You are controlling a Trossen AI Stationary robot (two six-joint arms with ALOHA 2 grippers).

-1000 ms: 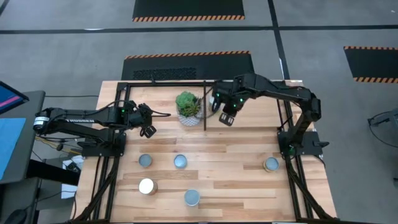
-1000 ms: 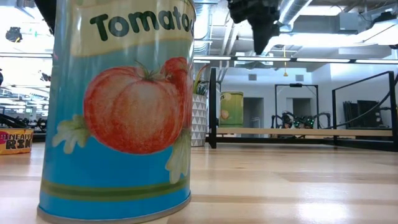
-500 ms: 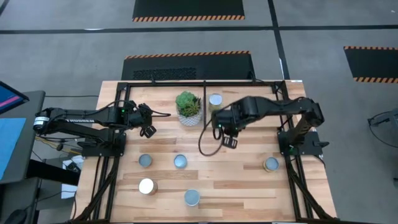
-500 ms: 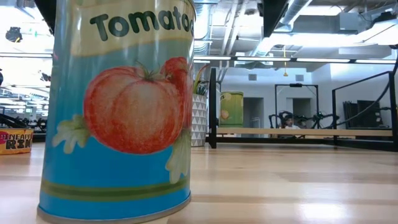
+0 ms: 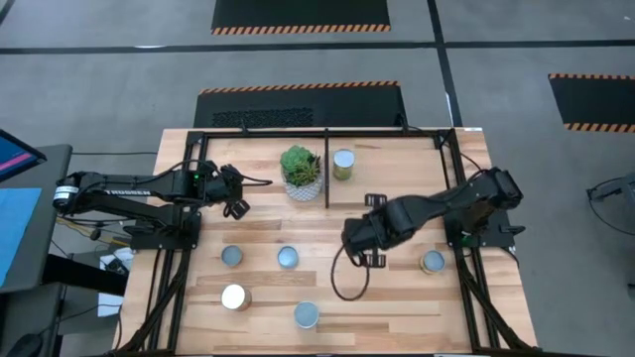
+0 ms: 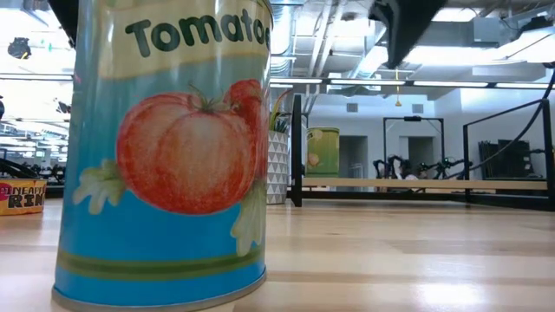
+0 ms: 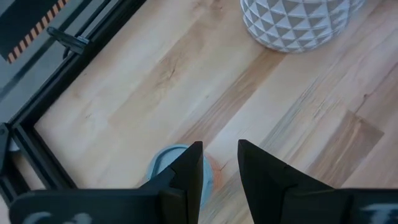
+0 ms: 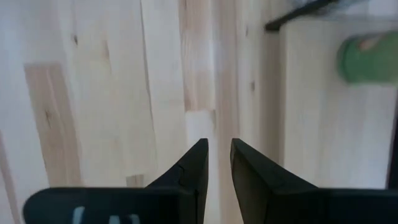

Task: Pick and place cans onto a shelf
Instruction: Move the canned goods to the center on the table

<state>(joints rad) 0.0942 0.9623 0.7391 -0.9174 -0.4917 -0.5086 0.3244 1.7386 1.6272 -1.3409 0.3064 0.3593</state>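
Observation:
One green-labelled can (image 5: 343,164) stands on the shelf (image 5: 397,135), just right of its centre bar, and shows blurred in the right wrist view (image 8: 367,59). Several other cans stand on the table's near half, among them a tomato can (image 6: 165,147), a pale-topped can (image 5: 288,258) and a can (image 5: 433,262) at the right. My right gripper (image 5: 369,258) hangs over bare wood between those two, pointing down, fingers (image 8: 219,162) slightly apart and empty. My left gripper (image 5: 236,208) waits at the left above a pale-blue-topped can (image 7: 169,167), open and empty (image 7: 220,155).
A green succulent in a white patterned pot (image 5: 302,171) stands on the table left of the centre bar (image 5: 326,169). The shelf's black tubes (image 7: 37,149) run along the table's far and side edges. A pineapple can (image 6: 22,198) shows at the left.
My right gripper has swung away from the shelf and the green can toward the table's near edge, sinking a little and rolling at the wrist. The green can stays standing on the shelf.

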